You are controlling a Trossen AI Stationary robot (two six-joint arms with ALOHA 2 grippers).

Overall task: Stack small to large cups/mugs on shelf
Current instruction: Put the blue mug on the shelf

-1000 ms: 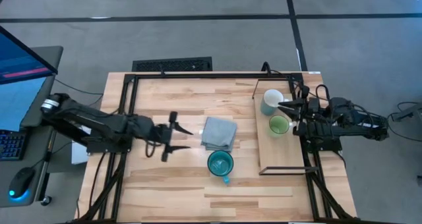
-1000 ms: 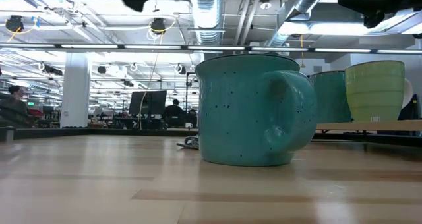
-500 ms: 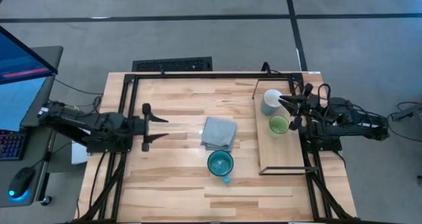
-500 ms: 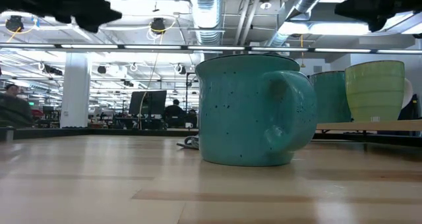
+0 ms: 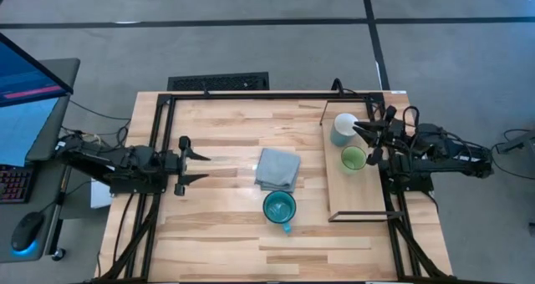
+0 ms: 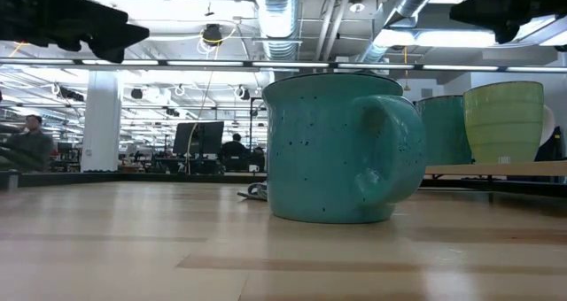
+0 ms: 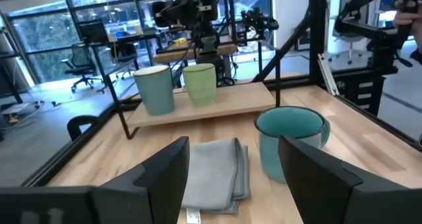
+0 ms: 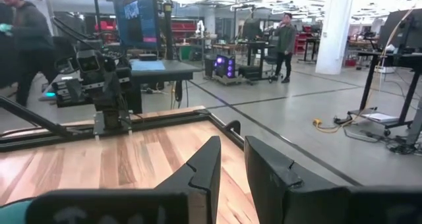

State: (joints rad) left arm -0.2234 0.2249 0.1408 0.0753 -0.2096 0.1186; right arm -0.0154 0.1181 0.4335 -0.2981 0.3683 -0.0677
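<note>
A teal mug (image 5: 279, 207) stands upright on the table near its front, handle toward the near edge; it also shows in the low view (image 6: 337, 146) and the left wrist view (image 7: 290, 141). On the shelf (image 5: 355, 192) at the right stand a white-rimmed mug (image 5: 343, 129) at the far end and a light green mug (image 5: 354, 159) beside it. My left gripper (image 5: 199, 167) hangs open over the table's left part, pointing level at the mugs, nothing between its fingers (image 7: 232, 145). My right gripper (image 5: 365, 142) hovers above the shelf's right edge beside both mugs, fingers a little apart (image 8: 231, 145), holding nothing.
A folded grey-blue cloth (image 5: 277, 168) lies flat at mid-table between my left gripper and the shelf, just beyond the teal mug. Black frame rails (image 5: 251, 94) run along the table's far and side edges. Bare wood stretches along the near edge.
My left gripper has drawn back toward the table's left edge, away from the cloth, and sunk a little, staying open. My right gripper has turned slightly at the wrist while staying in place over the shelf. The mugs and cloth have not moved.
</note>
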